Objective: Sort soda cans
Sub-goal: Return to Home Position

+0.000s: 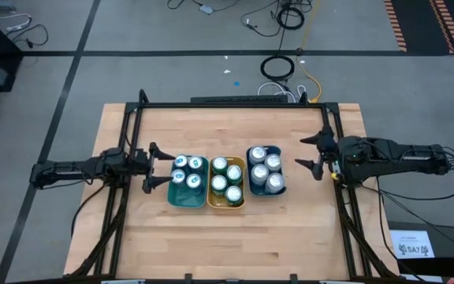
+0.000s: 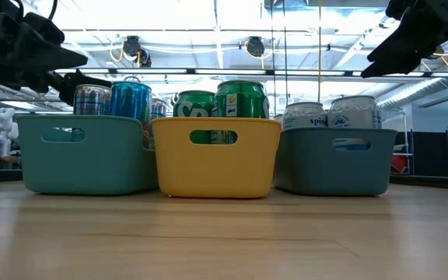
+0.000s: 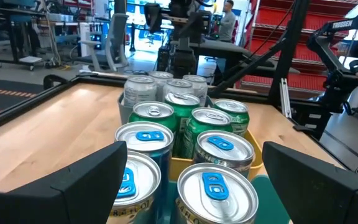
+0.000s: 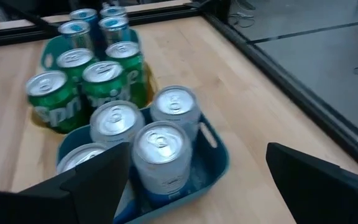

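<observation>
1. While every can stands in a tray at mid-table, the high view shows the left gripper (image 1: 167, 167), jaws spread, just beside the teal tray (image 1: 186, 203), tips toward the blue cans (image 1: 186, 170). The right gripper (image 1: 299, 153), also spread, hangs apart from the dark blue tray (image 1: 268, 193), toward the right edge of the table (image 1: 306, 229). Left is nearer, so I'd back it straight off.
2. Low view: all cans upright, long axes vertical, with green cans (image 2: 242, 97) topping the yellow tray (image 2: 216, 159) in the middle.
3. Left wrist view: shiny tops with blue tabs sit close between wide fingers (image 3: 86, 180).
4. Right wrist view: four silver-white cans (image 4: 163, 149) lie ahead of the parted fingers.
</observation>
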`<state>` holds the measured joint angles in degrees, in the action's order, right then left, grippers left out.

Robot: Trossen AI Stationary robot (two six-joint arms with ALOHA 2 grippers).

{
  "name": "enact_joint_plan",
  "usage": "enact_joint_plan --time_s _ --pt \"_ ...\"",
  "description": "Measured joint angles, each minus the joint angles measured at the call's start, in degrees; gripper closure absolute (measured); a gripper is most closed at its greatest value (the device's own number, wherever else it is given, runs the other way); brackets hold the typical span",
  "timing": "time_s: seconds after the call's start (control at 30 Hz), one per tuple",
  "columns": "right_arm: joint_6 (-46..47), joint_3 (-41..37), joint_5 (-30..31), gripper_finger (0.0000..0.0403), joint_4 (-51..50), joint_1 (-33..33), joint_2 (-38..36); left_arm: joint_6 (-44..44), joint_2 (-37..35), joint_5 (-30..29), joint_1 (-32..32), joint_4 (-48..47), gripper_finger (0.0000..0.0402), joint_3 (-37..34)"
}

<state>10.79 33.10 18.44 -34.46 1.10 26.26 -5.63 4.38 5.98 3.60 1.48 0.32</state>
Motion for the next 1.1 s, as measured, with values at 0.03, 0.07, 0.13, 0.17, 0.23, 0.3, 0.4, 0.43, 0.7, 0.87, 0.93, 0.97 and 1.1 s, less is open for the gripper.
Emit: enact_joint_plan --time_s 0.03,0.07,0.13,0.17,0.23,0.3,0.4,0.43,0.7,0.87,0.93,0.97,1.1 --pt "-0.30 0.00 -1.03 0.0037 0.01 0.00 0.00 0.00 0.00 -0.01 0.00 -0.01 0.0020 0.00" --pt "-0.60 -0.03 -2.02 0.0037 0.10 0.00 0.00 0.00 0.00 -0.02 0.00 0.01 0.0020 0.00" --pt "-1.33 -0.90 -3.67 0.0037 1.59 0.00 -0.04 0.00 0.00 -0.03 0.00 0.02 0.0020 0.00" --pt "-1.84 -2.04 -4.32 0.0037 2.89 0.00 -0.24 0.01 0.00 -0.04 0.00 0.01 0.0020 0.00" --pt "-2.40 -5.84 -5.60 0.0037 6.96 0.00 -0.93 0.02 0.00 -0.06 0.00 0.02 0.0020 0.00" --pt "-2.74 -11.68 -7.70 0.0037 15.71 0.00 -1.67 0.02 0.00 -0.07 0.00 0.03 0.0020 -0.02" --pt "-2.63 -22.02 -12.29 0.0037 32.12 -0.04 -3.26 0.04 0.00 -0.11 0.00 0.06 0.0020 -0.02" --pt "-1.92 -25.47 -13.09 0.0037 37.89 -0.07 -4.03 0.04 0.00 -0.15 0.00 0.08 0.0020 -0.02" --pt "1.92 -32.34 -17.29 0.0037 40.32 -1.11 -10.79 0.07 0.00 -0.31 0.00 0.08 0.0020 -0.07" --pt "-4.50 -32.20 -15.63 0.0037 35.95 -1.16 -12.72 0.07 -0.01 -0.31 0.00 0.10 0.0020 -0.07" --pt "-6.51 -32.20 -15.49 0.0037 35.93 -1.16 -12.63 0.07 0.00 -0.31 0.00 0.07 0.0020 -0.07" --pt "-6.56 -32.20 -15.57 0.0037 35.94 -1.15 -12.63 0.07 0.00 -0.31 0.00 0.10 0.0020 -0.07" --pt "-4.40 -32.20 -15.50 0.0037 36.17 -1.14 -12.64 0.07 0.00 -0.31 0.00 0.10 0.0020 -0.07"
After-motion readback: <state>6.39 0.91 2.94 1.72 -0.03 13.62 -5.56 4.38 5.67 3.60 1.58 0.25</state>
